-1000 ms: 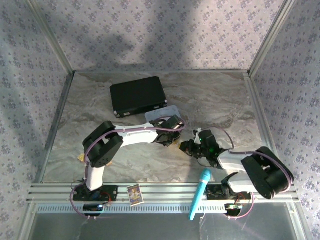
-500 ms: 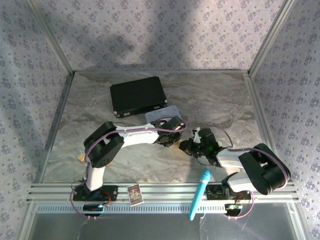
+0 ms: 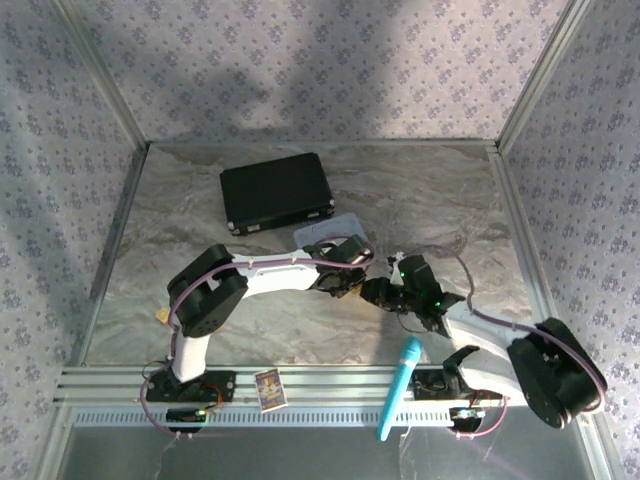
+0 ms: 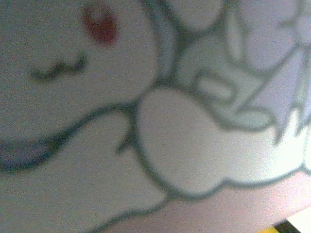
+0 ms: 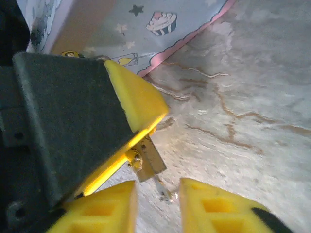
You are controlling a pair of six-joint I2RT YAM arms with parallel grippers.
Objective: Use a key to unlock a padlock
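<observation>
Two tools meet just off the near edge of the pastel tin (image 3: 322, 228). The right tool (image 5: 158, 194) shows its yellow pads (image 5: 214, 204) with a gap of bare surface (image 5: 252, 97) between them. A thin silvery sliver, taken for the key (image 5: 163, 190), lies at the mouth of that gap; whether the pads bear on it cannot be told. Just beyond the sliver, on the tin side, is the padlock (image 5: 144, 159), a small brass and silver piece pinched in the closed left tool (image 5: 146, 140).

Change noted: over the last second the right arm (image 3: 555, 375) has swung its elbow out, away from the tin, while its tool has kept station at the padlock.

Judgement: this reads as the right tool opening, consistent with a key being let go. The shackle's state cannot be made out.
</observation>
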